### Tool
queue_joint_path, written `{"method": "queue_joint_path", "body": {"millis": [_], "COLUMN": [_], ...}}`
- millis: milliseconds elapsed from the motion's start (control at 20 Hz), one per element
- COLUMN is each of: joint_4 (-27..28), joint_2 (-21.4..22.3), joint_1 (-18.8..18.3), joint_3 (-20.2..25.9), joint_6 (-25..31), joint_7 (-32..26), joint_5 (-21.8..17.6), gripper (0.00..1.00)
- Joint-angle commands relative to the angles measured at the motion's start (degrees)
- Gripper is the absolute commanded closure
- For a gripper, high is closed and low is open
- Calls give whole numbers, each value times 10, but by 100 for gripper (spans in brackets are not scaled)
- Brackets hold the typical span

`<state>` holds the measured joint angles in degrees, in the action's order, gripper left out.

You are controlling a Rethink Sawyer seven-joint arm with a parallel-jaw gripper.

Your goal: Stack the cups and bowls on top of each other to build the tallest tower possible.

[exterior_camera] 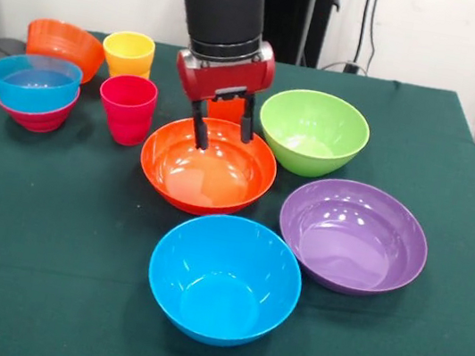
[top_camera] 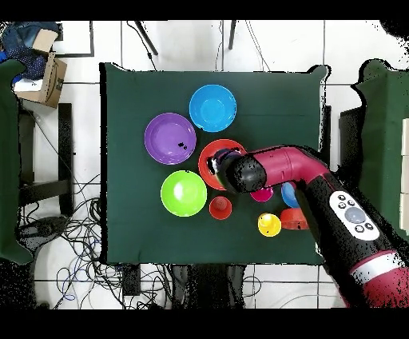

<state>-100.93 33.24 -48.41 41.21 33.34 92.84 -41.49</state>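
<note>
Hovering open jaws over orange bowl; seven bowls, three cups.

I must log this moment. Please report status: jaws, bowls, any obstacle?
Gripper open, jaws above inside of large orange bowl. No tower yet; only translucent blue bowl nested in magenta bowl. Nothing in the way.

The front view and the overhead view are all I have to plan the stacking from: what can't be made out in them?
- Orange cup: front view shows only a sliver behind the gripper.
- Far rim of the large orange bowl: the fingers are above the bowl's inside; contact can't be judged. Overhead, the arm covers part of it.
- Small magenta bowl: mostly hidden under the translucent blue bowl.
</note>
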Motion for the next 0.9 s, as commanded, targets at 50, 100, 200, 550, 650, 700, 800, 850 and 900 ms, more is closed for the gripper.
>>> {"method": "queue_joint_path", "body": {"millis": [50,100,200,550,650,700,800,850,900], "joint_4": [-43,-44,-44,-26,-21,-18,-11,-5,-1], "joint_2": [1,1,0,-19,-26,-29,-39,-49,-57], "joint_1": [-24,-24,-23,-8,-5,-4,-1,2,4], "joint_3": [13,14,14,-1,-6,-9,-16,-22,-29], "joint_6": [65,66,67,57,54,51,45,37,33], "joint_7": [-188,-188,-188,-174,-169,-165,-157,-151,-149], "joint_5": [-52,-53,-57,-81,-89,-94,-105,-117,-130], "gripper": [0,0,0,0,0,0,0,0,0]}}
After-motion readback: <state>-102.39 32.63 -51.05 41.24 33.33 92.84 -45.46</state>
